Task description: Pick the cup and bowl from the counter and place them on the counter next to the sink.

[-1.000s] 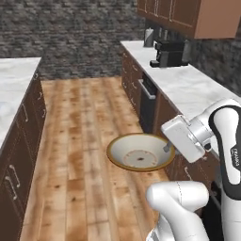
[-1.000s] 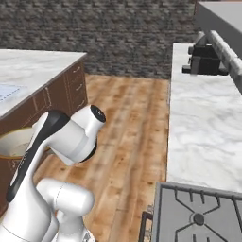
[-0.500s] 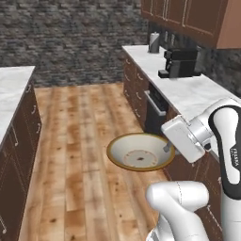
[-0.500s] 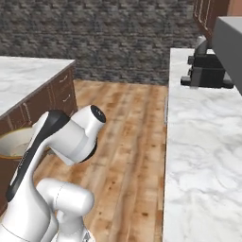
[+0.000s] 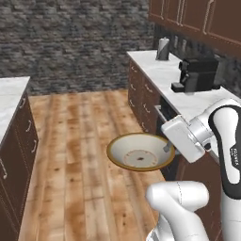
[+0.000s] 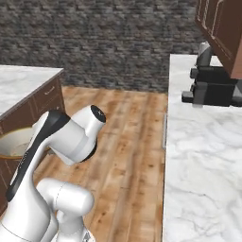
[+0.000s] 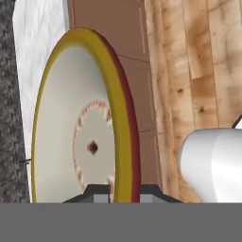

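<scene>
From the left base view, I carry the bowl (image 5: 140,152) in the air above the wooden floor (image 5: 75,141), its cream inside facing up and slightly tilted; my jaws (image 5: 166,147) grip it at its right rim, just beside the brown drawers; the bench (image 5: 181,89) runs along the right wall with a black coffee machine (image 5: 196,74) standing on it and a metal canister (image 5: 163,49) farther back near the stone wall (image 5: 70,37); a second marble top (image 5: 8,101) sits at the left edge, well apart from the bowl.

From the right base view, my white arm (image 6: 66,142) hides most of the bowl (image 6: 14,142); only part of its pale inside and golden rim shows at the left edge, beside dark drawers; the bench (image 6: 198,160) fills the right side, with the coffee machine (image 6: 212,87) at its far end under a wooden cabinet (image 6: 222,28).

From the hand view, the bowl (image 7: 80,123) stands edge-on, its golden rim running down between my two finger tips (image 7: 97,194), one on each side of the rim; my jaws are clenched on the bowl; behind it lie brown drawer fronts (image 7: 142,85), a strip of white marble and the floor boards.
</scene>
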